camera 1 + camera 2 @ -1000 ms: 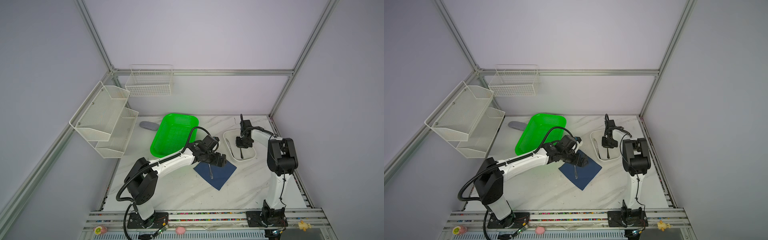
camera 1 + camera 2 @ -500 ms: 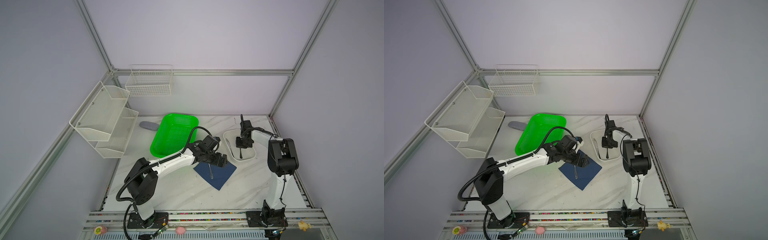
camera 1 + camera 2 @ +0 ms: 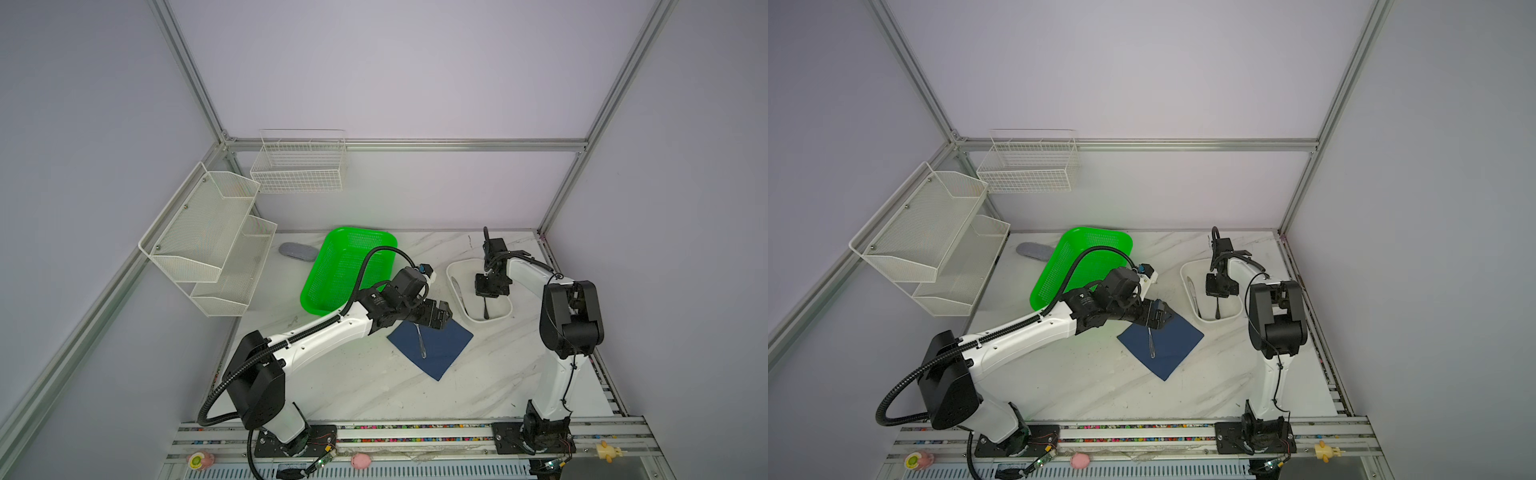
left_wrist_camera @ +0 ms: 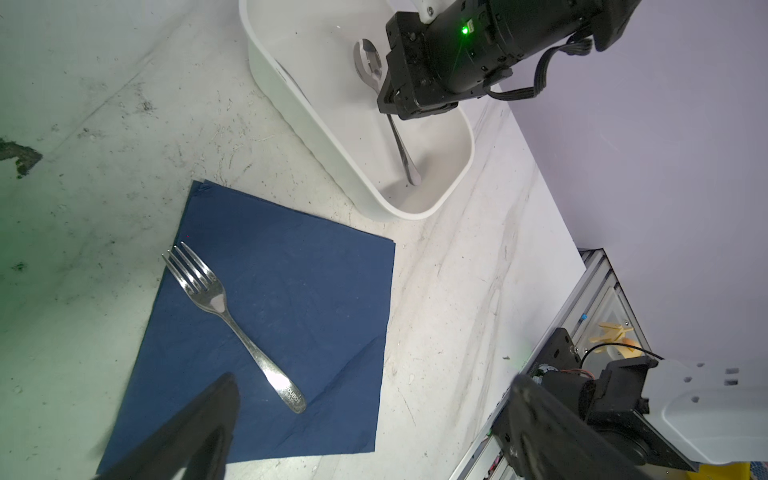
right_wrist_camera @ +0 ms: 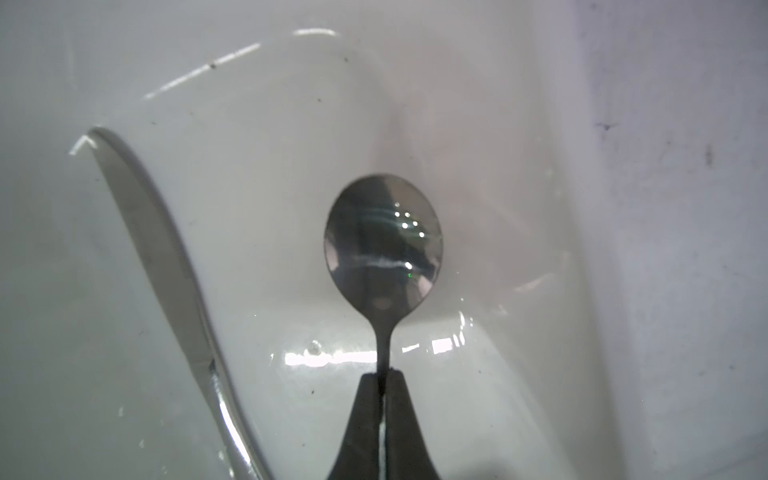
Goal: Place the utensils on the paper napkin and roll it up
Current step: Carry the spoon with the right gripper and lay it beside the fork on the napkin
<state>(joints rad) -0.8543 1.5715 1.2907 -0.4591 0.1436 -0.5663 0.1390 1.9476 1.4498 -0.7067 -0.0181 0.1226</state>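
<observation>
Clamped together on the neck of the spoon (image 5: 382, 245), the jaws of my right gripper (image 5: 382, 374) hold it inside the white tray (image 3: 503, 316) at the far right of the table, bowl toward the far end and handle toward the near end. The knife (image 5: 158, 245) lies along the tray's left wall, apart from the spoon. My left gripper (image 3: 441, 321) has its jaws spread wide and hangs over the far edge of the navy paper napkin (image 4: 316, 291), which lies flat mid-table, just near-left of the tray. The fork (image 4: 232, 320) rests on the napkin's left part, tines toward the far side, handle end toward the near side. A green basket (image 3: 345, 266) sits far-left of the napkin.
</observation>
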